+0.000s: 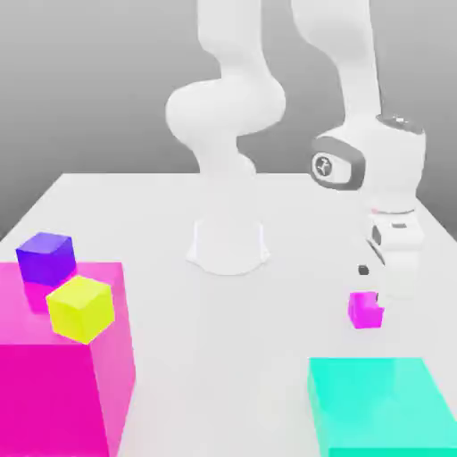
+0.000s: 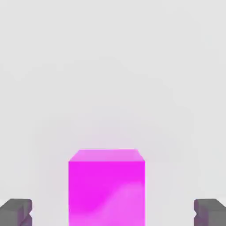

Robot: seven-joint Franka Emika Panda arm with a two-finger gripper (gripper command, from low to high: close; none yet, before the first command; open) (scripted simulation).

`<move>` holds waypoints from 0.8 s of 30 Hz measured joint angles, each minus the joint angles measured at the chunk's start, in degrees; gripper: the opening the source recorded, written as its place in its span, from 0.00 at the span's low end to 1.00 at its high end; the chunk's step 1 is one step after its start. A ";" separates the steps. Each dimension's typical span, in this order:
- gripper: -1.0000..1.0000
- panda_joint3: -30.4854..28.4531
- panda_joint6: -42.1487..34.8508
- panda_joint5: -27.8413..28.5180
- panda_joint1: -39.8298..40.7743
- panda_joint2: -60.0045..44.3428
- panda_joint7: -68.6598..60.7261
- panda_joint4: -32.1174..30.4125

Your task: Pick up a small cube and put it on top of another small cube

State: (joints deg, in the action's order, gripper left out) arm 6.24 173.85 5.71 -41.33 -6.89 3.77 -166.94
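Hand view: gripper (image 2: 113,212) released, fingers (image 2: 15,212) straddling the small cube (image 2: 107,187) without contact. Step: pre-grasp. Next, likely descend slightly, then clench on cube sides.

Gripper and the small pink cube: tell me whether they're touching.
Apart. In the hand view the small pink cube sits between the open gripper fingers, with bare table visible on both sides.

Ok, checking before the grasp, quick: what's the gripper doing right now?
Gripper: open, holding nothing; its fingers stand apart on either side of the small magenta cube, not touching it.
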 joint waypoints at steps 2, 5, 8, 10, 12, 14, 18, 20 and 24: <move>0.50 -3.54 3.41 1.02 -3.34 -4.11 0.81 0.72; 0.00 -5.87 6.19 1.14 -5.75 -7.48 1.11 1.29; 0.00 -5.87 6.13 1.22 -5.74 -7.48 1.19 1.29; 0.00 -6.31 6.65 1.34 -6.18 -8.14 1.33 1.41; 0.00 -5.26 4.97 1.14 -5.11 -6.08 1.03 1.05; 0.00 -3.20 2.02 -0.49 -3.42 -2.47 -0.29 0.39; 0.00 -1.30 -4.57 -5.24 -2.96 5.66 -3.62 -1.16; 0.00 -2.53 -8.25 -5.99 -2.83 8.77 -5.34 -0.54; 0.00 -7.56 -17.08 -5.34 4.07 10.80 -12.74 6.63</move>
State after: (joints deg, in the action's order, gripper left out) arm -1.31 156.77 0.37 -37.26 3.91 -8.96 -160.31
